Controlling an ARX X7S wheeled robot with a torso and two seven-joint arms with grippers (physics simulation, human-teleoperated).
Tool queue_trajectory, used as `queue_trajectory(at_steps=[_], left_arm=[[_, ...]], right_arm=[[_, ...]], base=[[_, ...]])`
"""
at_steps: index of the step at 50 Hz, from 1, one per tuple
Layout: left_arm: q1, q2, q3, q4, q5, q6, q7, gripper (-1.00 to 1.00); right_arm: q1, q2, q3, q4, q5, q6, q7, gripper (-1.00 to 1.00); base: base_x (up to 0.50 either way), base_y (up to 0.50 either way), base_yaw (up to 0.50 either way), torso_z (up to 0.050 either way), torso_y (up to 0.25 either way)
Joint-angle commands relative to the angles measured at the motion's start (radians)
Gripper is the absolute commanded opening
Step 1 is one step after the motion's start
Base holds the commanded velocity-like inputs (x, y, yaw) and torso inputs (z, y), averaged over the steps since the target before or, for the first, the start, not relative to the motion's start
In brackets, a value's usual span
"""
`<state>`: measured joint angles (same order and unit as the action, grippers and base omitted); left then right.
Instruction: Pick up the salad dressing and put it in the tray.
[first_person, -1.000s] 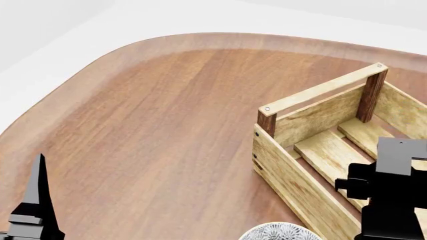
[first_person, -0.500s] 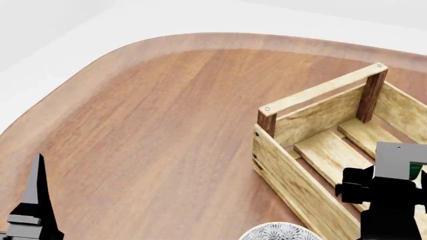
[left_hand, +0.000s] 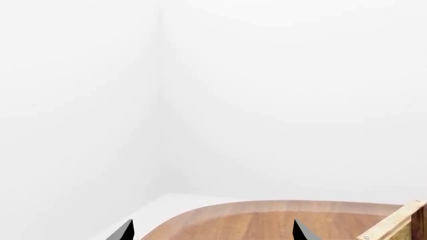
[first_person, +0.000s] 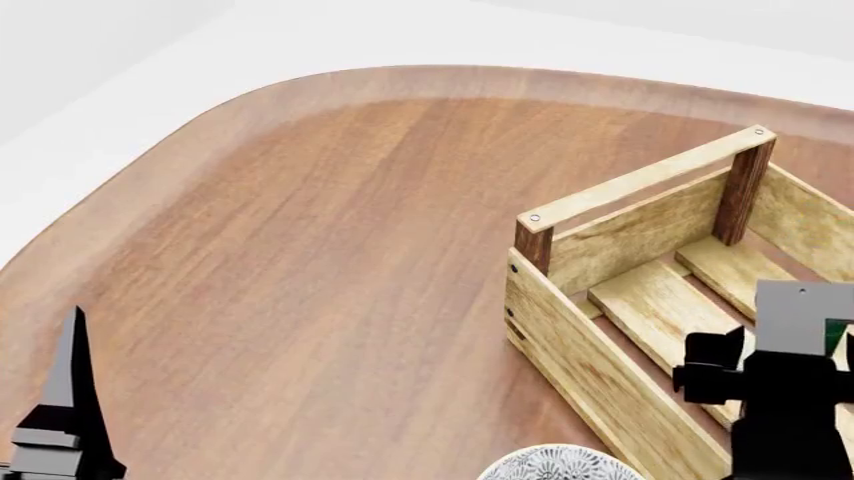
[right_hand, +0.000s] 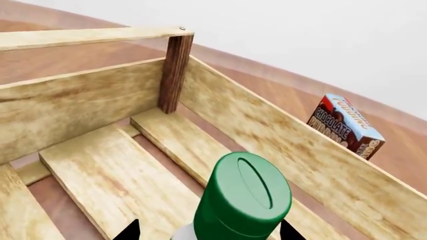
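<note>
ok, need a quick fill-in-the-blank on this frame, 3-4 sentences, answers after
1. The salad dressing bottle between the right gripper's fingertips has a round cap coloured ____.
2. That bottle hangs over the slatted floor of the wooden ____.
3. The printed carton stands ____ the crate, beyond its wall.
4. The left gripper holds ____ between its fingertips.

Missing words: green; crate; outside; nothing

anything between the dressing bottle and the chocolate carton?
Yes. In the right wrist view, the tray's slatted side wall runs between the salad dressing and the printed carton; the carton stands outside the tray on the table.
</note>
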<state>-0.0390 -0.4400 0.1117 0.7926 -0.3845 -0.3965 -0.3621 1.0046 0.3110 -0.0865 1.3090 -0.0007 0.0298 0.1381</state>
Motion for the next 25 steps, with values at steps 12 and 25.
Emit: queue_trajectory(at_steps=[12, 25], left_arm=[[-0.005, -0.01, -0.003, 0.012, -0.007, -0.01, -0.013, 1.0], [-0.002, -0.017, -0.013, 0.03, -0.012, -0.011, -0.023, 1.0]], right_arm=[[-0.332, 0.084, 0.036, -0.774, 0.043, 0.401, -0.066, 1.0], [-0.562, 0.143, 0.112, -1.247, 0.076, 0.561, -0.042, 1.0]], base=[[0.0, 0.0, 0.0, 0.0, 0.0], [0.0, 0.0, 0.0, 0.0, 0.0]])
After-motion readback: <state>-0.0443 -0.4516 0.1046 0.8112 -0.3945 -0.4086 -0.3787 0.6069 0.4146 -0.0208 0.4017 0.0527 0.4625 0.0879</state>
